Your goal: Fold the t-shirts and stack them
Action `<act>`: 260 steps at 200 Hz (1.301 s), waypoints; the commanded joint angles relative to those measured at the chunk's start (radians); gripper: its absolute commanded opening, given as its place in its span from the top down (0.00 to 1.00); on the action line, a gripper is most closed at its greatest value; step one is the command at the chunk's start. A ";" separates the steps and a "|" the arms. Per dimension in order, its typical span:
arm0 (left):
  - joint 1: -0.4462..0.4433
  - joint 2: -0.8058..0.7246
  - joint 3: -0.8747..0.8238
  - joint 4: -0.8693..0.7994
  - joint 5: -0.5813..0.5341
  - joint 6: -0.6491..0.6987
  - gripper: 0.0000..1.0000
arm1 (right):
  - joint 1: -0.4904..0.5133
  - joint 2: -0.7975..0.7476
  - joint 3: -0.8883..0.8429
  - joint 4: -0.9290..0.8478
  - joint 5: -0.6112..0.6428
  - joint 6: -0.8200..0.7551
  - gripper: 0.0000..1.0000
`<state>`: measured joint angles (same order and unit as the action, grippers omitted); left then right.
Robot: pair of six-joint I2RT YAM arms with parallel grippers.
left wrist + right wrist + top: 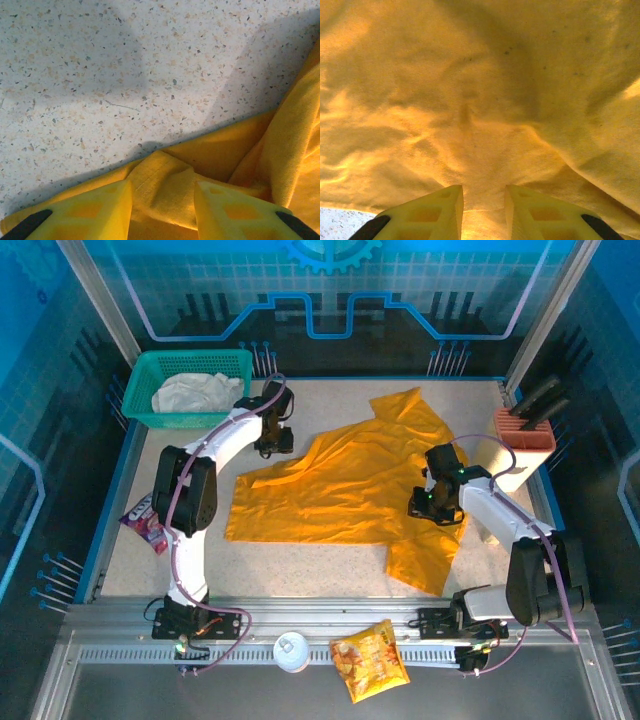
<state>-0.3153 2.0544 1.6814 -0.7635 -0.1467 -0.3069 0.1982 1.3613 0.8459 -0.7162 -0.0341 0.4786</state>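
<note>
**Mustard shirt spans both grippers, long axis 9 to 3**

- Top view, 12 o'clock taken as away from the arm bases. The mustard t-shirt (330, 490) lies spread on the bench (140, 540), mid-field. Its body runs roughly from 9 to 3 o'clock. One sleeve points toward 12, the other toward 6.
- The left gripper (272, 440) sits at the shirt's 10 o'clock corner, over the far edge of the cloth, with bare bench beyond it toward 12. In the left wrist view a raised fold of cloth shows between the fingers. The jaws stand apart above it, clear of the cloth.
- The right gripper (428, 505) sits at the shirt's 3 o'clock end, well in over the cloth. In the right wrist view its jaws are part open above the cloth, with nothing to show that the shirt is clamped.
- The off-white t-shirt (190, 392) is bunched in the teal basket (195, 353), at 10 o'clock of the bench, just beside the left arm.
- Judgement: each arm has its own end of the long axis, so the coming fold likely turns on carrying one end across toward the other.
</note>
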 commanded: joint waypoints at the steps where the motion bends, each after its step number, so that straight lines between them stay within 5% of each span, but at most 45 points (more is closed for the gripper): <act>1: -0.004 0.041 -0.009 -0.011 -0.015 0.005 0.61 | 0.015 -0.024 0.001 -0.011 0.005 -0.002 0.71; 133: -0.003 0.111 -0.035 -0.008 -0.036 -0.005 0.65 | 0.015 -0.024 0.001 -0.011 0.005 -0.001 0.71; 209: -0.004 0.105 -0.051 0.017 -0.042 -0.017 0.80 | 0.015 -0.024 0.000 -0.011 0.003 -0.001 0.71; 239: -0.005 0.064 -0.047 0.031 -0.069 -0.028 1.00 | 0.016 -0.024 0.001 -0.011 0.001 -0.001 0.71; 260: -0.005 0.028 -0.050 0.052 -0.101 -0.036 1.00 | 0.016 -0.024 -0.001 -0.011 0.002 -0.001 0.71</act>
<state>-0.3157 2.1532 1.6344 -0.7387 -0.1959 -0.3264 0.1982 1.3540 0.8459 -0.7162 -0.0338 0.4786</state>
